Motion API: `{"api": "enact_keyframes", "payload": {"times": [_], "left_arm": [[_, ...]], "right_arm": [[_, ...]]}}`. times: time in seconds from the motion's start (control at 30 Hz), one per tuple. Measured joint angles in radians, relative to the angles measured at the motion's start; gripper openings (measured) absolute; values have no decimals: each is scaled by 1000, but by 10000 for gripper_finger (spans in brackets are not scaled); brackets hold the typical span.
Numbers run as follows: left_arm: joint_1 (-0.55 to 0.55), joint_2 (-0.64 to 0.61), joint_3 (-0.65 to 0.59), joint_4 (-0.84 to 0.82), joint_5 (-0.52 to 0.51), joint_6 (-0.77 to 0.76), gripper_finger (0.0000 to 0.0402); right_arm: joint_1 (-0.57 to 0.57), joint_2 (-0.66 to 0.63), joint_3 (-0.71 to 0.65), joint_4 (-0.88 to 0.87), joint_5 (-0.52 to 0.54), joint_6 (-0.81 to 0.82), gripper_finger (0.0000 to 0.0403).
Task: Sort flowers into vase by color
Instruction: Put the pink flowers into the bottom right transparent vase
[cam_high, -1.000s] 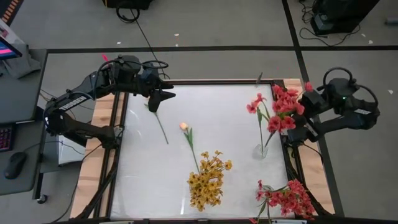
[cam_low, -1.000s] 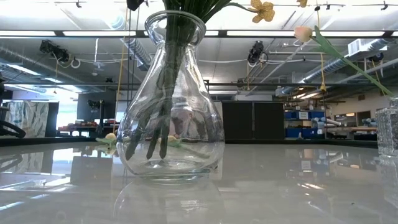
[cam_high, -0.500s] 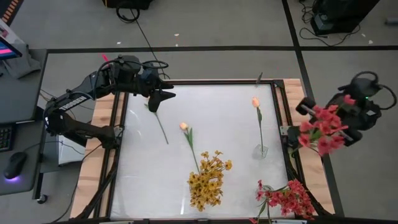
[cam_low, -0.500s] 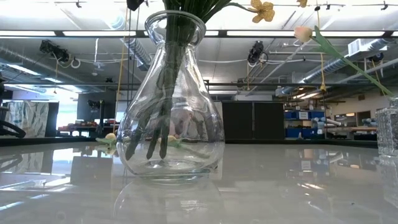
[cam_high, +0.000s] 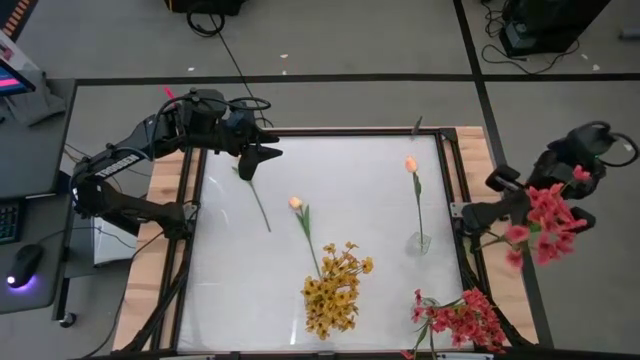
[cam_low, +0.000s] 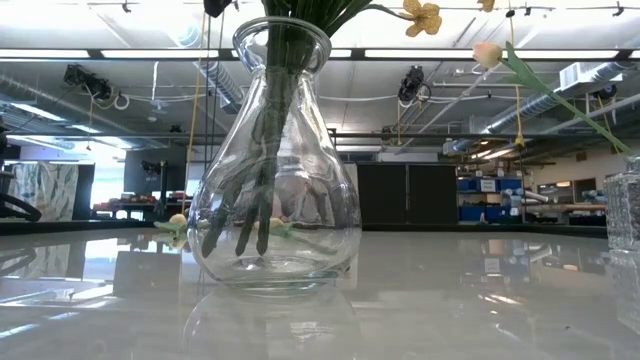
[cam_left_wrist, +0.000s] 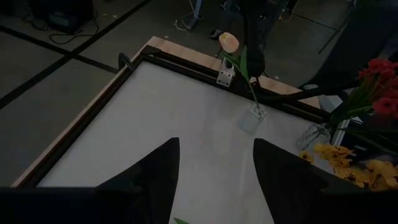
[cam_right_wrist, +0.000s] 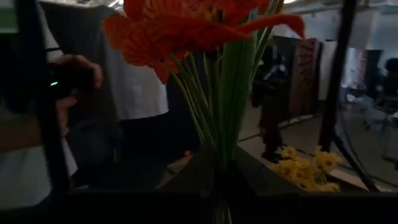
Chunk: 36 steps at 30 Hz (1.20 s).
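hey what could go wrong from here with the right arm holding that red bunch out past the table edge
1. The right gripper is shut on the red-pink bunch low on its stems, beyond the table's right edge; if the top-heavy bunch slips, it likely drops to the floor.
2. Carrying it back in, the blooms may brush the peach bud stem in the small vase and tip it.
3. The left gripper hangs open over the loose stem; both arms moving inward may crowd.

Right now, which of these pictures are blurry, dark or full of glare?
High view: the red flowers in the right claw are smeared by motion. Low view: ceiling lights mirror off the glossy table, and the glass vase bends what's behind it. Left wrist view: dim. Right wrist view: the close red blooms are out of focus.
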Motion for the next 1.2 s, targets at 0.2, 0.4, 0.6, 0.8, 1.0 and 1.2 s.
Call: {"api": "enact_keyframes", "payload": {"times": [0.2,0.4,0.6,0.8,1.0,1.2], "left_arm": [[0,0,0,0,0,0,210],[0,0,0,0,0,0,210],[0,0,0,0,0,0,210],[0,0,0,0,0,0,210],[0,0,0,0,0,0,210],[0,0,0,0,0,0,210]], "right_arm": [[111,-33,-32,22,16,-28,30],[225,-136,-157,166,68,1,30],[333,-208,-222,205,131,-21,29],[437,-278,-298,231,183,-43,28],[527,-333,-364,287,212,-35,28],[606,-386,-426,327,207,5,28]]}}
